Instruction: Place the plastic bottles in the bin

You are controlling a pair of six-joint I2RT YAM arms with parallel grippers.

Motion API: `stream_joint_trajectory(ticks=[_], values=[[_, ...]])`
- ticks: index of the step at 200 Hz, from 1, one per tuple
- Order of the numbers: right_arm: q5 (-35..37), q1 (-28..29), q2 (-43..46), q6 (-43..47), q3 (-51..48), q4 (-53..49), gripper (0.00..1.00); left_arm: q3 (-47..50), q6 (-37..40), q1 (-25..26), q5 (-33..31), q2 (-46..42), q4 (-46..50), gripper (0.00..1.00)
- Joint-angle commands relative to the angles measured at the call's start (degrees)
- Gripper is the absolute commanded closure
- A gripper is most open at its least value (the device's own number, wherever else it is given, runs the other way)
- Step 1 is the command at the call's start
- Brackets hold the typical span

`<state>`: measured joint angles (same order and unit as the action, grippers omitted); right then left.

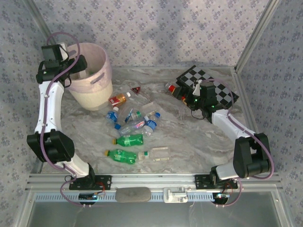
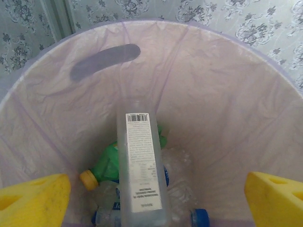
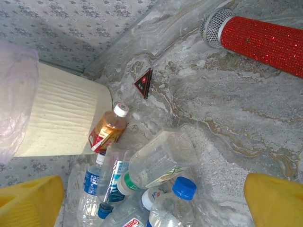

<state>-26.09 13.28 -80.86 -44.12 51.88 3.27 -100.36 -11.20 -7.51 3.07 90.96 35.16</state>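
Observation:
My left gripper (image 2: 157, 198) hangs open over the pink bin (image 2: 213, 104), its yellow fingers (image 2: 35, 198) spread wide. Between them, touching neither, a clear bottle with a white label (image 2: 142, 165) is dropping into the bin above a green bottle (image 2: 106, 165) and clear blue-capped ones (image 2: 200, 217). In the top view the left gripper (image 1: 78, 70) is above the bin's rim (image 1: 102, 59). Several bottles lie on the table: a clear pile (image 1: 135, 120), two green ones (image 1: 130, 140), one with a red label (image 1: 118, 99). My right gripper (image 1: 187, 97) is open, with nothing in it, right of the pile (image 3: 161, 158).
A black-and-white chessboard (image 1: 208, 85) lies at the back right, behind the right gripper. A long red glitter microphone (image 3: 265, 40) and a small red-and-black triangle (image 3: 143, 83) lie on the marble table. The bin's cream body (image 3: 61, 118) stands beside the red-label bottle (image 3: 108, 131).

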Motion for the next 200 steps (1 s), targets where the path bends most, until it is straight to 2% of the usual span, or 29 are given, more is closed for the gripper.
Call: stream_joint_trajectory(ticks=[1, 27, 57, 110, 160, 200], values=[[0.6, 0.3, 0.7, 0.5, -0.4, 0.2, 0.01, -1.9, -1.9, 0.1, 4.0, -5.2, 0.8, 0.04], [0.5, 0.6, 0.3, 0.2, -0.5, 0.9, 0.01, 1.0, -2.2, 3.0, 6.0, -9.4, 0.6, 0.03], [0.3, 1.1, -0.6, -0.2, -0.5, 1.8, 0.01, 9.0, -1.4, 9.7, 7.7, -15.6, -0.8, 0.02], [-0.1, 2.0, -2.5, -0.7, -0.1, 2.3, 0.01, 27.4, -4.5, 21.0, 3.7, -24.2, -2.2, 0.02], [0.5, 2.9, -3.2, -1.0, 0.4, 2.1, 0.01, 42.6, -11.9, 23.6, -3.3, -27.4, -1.7, 0.03], [0.3, 3.4, -4.5, -1.5, 1.3, 2.2, 0.01, 51.2, -14.9, 23.7, -4.0, -26.5, -4.2, 0.05]])
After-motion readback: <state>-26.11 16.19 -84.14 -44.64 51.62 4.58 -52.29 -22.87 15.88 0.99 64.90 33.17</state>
